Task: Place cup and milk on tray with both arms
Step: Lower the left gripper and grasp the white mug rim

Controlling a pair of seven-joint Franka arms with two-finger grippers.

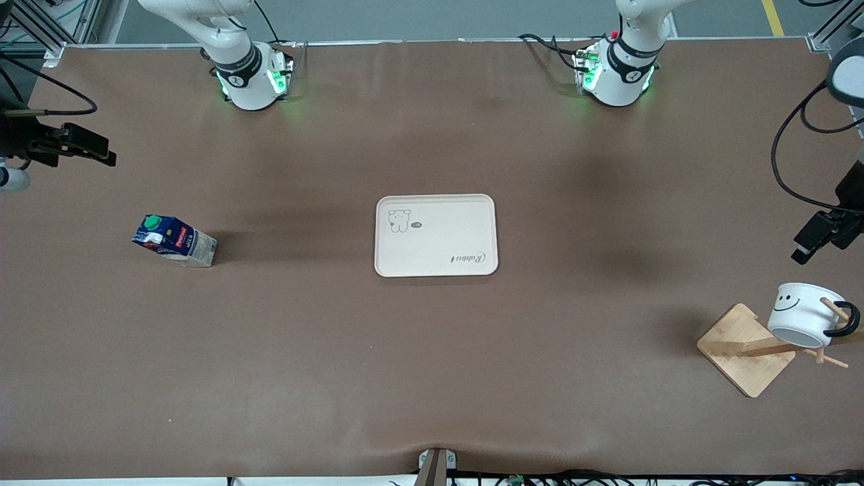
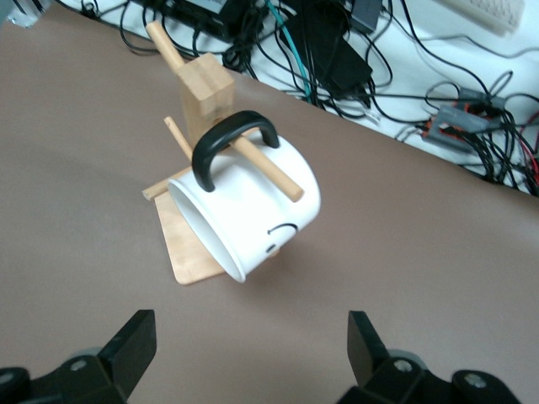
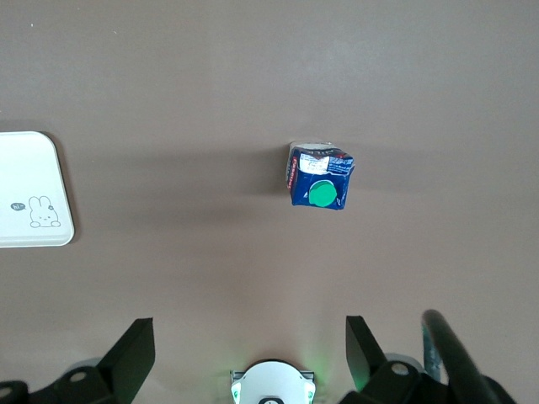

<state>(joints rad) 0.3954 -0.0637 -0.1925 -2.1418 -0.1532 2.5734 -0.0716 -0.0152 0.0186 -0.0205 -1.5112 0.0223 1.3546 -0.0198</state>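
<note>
The cream tray (image 1: pixel 472 229) lies at the table's middle and is bare; its corner shows in the right wrist view (image 3: pixel 25 168). The milk (image 1: pixel 174 240) stands toward the right arm's end of the table, green cap up (image 3: pixel 318 178). The white smiley cup (image 1: pixel 803 314) hangs tilted on a peg of the wooden rack (image 1: pixel 746 347) toward the left arm's end (image 2: pixel 253 206). My left gripper (image 1: pixel 813 239) is open and empty in the air short of the cup (image 2: pixel 250 345). My right gripper (image 1: pixel 94 150) (image 3: pixel 250 345) is open and empty, up high by the table's edge, apart from the milk.
The rack's square base (image 2: pixel 185 244) and upright post (image 2: pixel 202 84) carry thin pegs, one through the cup's black handle (image 2: pixel 232 139). Cables lie past the table edge (image 2: pixel 379 50). The right arm's base (image 3: pixel 271 383) shows between the right gripper's fingers.
</note>
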